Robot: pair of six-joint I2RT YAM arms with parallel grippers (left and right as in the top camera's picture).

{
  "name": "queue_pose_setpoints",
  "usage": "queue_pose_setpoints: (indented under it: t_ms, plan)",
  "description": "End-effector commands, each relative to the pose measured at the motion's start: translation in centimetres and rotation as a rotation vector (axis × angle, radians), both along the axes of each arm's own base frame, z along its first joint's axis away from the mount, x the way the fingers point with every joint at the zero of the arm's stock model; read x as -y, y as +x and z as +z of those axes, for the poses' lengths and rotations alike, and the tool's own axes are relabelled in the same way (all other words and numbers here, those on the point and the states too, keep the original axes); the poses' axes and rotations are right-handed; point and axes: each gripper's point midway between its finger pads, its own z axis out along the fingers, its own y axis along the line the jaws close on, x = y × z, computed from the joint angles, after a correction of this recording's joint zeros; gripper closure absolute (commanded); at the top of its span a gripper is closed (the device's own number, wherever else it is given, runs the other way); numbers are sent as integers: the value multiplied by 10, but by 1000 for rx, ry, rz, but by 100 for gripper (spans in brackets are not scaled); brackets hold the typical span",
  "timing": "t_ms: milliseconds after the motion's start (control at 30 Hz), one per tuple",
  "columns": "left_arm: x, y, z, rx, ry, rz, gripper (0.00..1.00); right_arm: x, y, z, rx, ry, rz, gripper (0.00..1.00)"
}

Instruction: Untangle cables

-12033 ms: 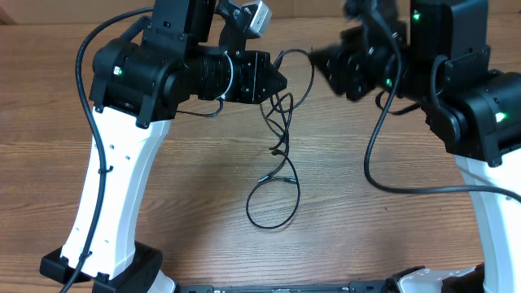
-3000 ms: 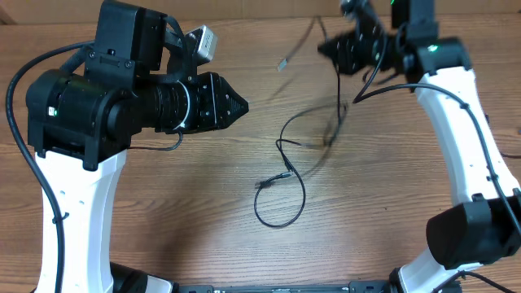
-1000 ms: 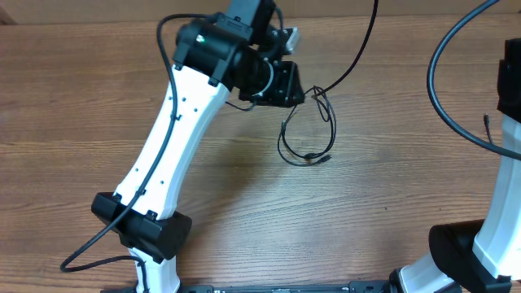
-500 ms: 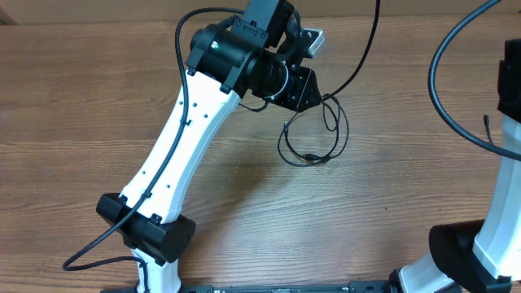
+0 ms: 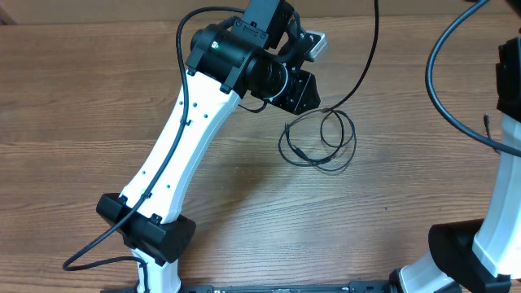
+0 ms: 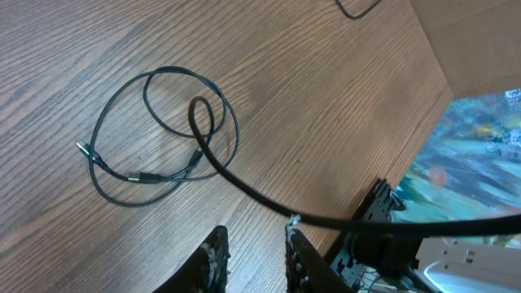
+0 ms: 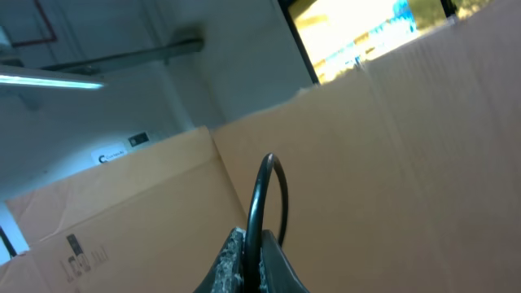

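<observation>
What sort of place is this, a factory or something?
Probably a robotics lab bench: a white left arm and right arm at a wooden table, thin cables, and cardboard panels around.

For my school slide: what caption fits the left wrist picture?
Left gripper hovering slightly open above looped black cables on the wooden table.

This looks like a robotics lab: a white left arm [image 5: 175,155] at 8 o'clock and a right arm [image 5: 498,220] at 4 o'clock stand on a wood-grain table [image 5: 73,114]. The right wrist view shows plain cardboard [image 7: 407,163] walls. At 10 o'clock above them are an exposed pipe [image 7: 122,55] and a tube light [image 7: 49,80].
</observation>
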Motion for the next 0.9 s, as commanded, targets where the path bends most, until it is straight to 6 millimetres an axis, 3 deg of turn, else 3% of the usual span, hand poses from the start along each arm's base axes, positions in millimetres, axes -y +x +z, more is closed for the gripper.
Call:
queue_pose_setpoints:
  t_ms: [0, 233, 500, 700, 867]
  plan:
    - [3, 0, 2, 13, -11, -29, 76, 6, 9, -3, -17, 8, -42, 96]
    - [7, -8, 4, 30, -38, -109, 75, 30, 39, -46, -232, 24, -223, 96]
    - [14, -11, 11, 29, -87, -135, 72, 49, 48, -85, -397, -3, -290, 96]
    - [23, -22, 22, -11, -172, -181, 67, 78, 58, -99, -448, 0, -350, 96]
    - [36, -36, 26, -138, -205, -131, 61, 83, 58, -96, -415, -22, -315, 96]
